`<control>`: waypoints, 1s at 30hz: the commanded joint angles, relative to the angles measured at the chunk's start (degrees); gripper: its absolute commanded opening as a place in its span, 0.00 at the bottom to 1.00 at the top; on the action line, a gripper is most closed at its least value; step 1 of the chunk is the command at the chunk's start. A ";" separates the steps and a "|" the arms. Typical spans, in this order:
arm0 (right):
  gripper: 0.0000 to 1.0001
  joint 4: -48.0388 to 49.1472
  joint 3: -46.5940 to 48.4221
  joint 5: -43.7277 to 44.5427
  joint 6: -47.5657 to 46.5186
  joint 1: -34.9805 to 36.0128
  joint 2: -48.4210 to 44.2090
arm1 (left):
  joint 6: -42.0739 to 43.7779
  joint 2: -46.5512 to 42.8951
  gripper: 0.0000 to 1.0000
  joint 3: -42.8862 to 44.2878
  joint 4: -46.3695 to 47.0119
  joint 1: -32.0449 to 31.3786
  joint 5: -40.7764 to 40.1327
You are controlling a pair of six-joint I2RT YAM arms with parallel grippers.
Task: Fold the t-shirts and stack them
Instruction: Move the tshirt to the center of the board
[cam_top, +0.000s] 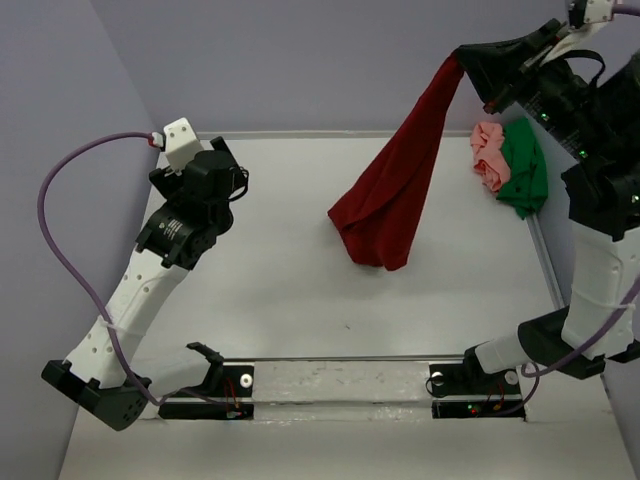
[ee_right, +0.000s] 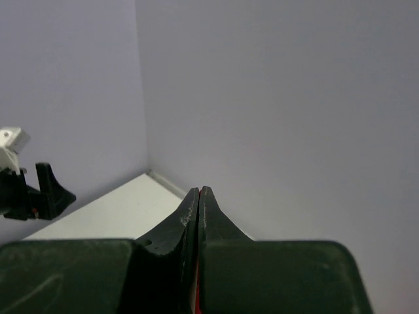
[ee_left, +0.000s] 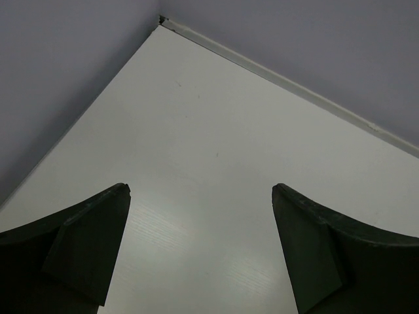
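The dark red t-shirt hangs in a long drape from my right gripper, which is raised high at the back right and shut on the shirt's top end. Its lower end reaches down near the table. In the right wrist view only a red sliver shows between the shut fingers. The pink t-shirt and the green t-shirt lie crumpled together at the back right. My left gripper stands open over bare table at the far left, holding nothing.
Purple walls close in the table on the left and at the back, with a metal rail along the far edge. A rail also runs along the table's right edge. The arm bases sit on a strip at the near edge.
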 commanded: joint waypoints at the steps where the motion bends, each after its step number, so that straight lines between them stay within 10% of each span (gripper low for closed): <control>1: 0.00 13.82 5.27 4.05 -6.62 0.04 -1.95 | 1.55 -2.27 0.99 -1.96 5.83 -0.35 2.70; 10: 0.00 25.51 7.23 0.26 -7.84 0.04 -6.07 | 2.26 -1.65 0.99 -1.86 5.12 -0.61 2.09; 21: 0.00 21.82 3.20 24.09 -23.23 0.04 2.01 | 1.38 -1.04 0.99 -3.10 5.56 -1.49 3.93; 30: 0.00 17.61 12.13 4.95 -7.34 1.09 18.25 | 1.12 -1.30 0.99 -4.50 5.39 -1.75 3.32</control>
